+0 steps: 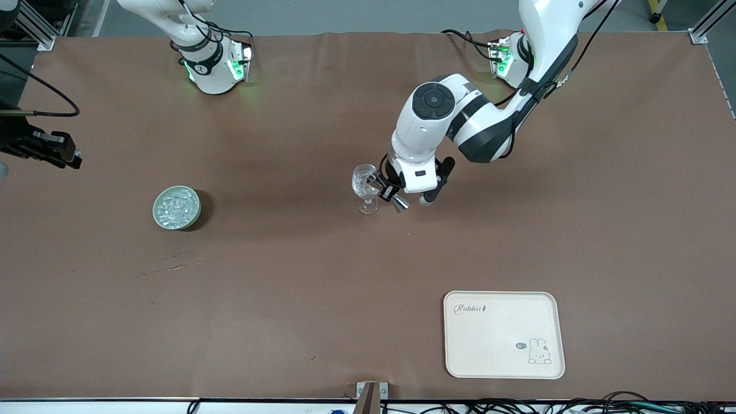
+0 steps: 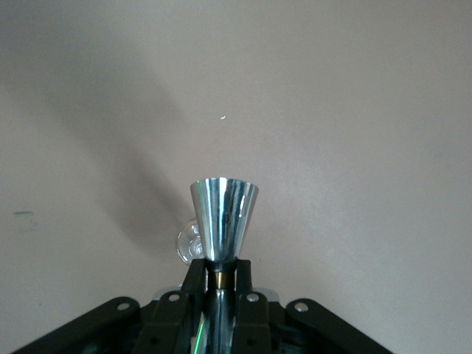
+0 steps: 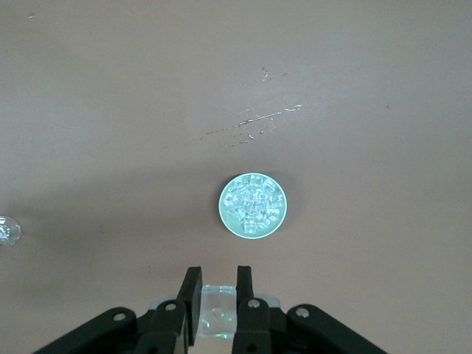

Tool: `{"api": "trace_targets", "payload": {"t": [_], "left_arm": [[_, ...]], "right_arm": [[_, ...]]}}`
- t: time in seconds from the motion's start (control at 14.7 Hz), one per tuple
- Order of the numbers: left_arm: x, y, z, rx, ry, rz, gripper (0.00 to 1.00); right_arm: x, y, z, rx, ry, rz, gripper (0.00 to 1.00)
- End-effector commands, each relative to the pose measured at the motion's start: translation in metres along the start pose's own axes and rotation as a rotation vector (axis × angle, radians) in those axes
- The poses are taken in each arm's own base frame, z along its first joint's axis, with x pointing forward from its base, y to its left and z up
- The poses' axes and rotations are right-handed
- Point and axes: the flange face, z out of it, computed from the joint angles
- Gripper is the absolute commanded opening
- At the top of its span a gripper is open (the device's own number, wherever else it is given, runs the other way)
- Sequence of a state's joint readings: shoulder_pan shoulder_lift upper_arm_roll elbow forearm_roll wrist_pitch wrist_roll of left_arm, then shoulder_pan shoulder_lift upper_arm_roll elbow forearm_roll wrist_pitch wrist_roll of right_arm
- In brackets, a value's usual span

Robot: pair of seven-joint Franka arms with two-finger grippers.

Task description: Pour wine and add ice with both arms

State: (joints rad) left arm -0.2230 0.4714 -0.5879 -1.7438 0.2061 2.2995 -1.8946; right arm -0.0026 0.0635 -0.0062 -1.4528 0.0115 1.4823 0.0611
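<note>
A clear stemmed glass stands mid-table. My left gripper is shut on the narrow waist of a shiny metal jigger and holds it tilted right beside the glass's bowl. A bit of the glass shows past the jigger's cup. The ice fills a pale green round dish toward the right arm's end of the table. My right gripper hangs high above that end, shut on one clear ice cube. The dish of ice lies below it.
A cream tray with a rabbit drawing lies near the front camera's edge, toward the left arm's end. Faint scratches mark the brown mat nearer the front camera than the dish. The glass also shows in the right wrist view.
</note>
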Motion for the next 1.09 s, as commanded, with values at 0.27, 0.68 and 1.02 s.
{"api": "trace_targets", "payload": {"t": [0.27,0.68,1.02], "left_arm": [[0.019,0.007,-0.042,0.036,-0.153,-0.118,0.0],[0.086,-0.001,-0.061,0.089,-0.349,-0.12,0.0],[0.168,-0.017,-0.059,0.055,-0.523,-0.138,0.0]], "right_arm": [[-0.002,-0.003,0.0,0.016,-0.004,0.01,0.01],[-0.015,-0.085,0.001,0.018,-0.015,0.048,0.02],[-0.054,-0.218,0.006,0.032,-0.003,0.167,0.01]]}}
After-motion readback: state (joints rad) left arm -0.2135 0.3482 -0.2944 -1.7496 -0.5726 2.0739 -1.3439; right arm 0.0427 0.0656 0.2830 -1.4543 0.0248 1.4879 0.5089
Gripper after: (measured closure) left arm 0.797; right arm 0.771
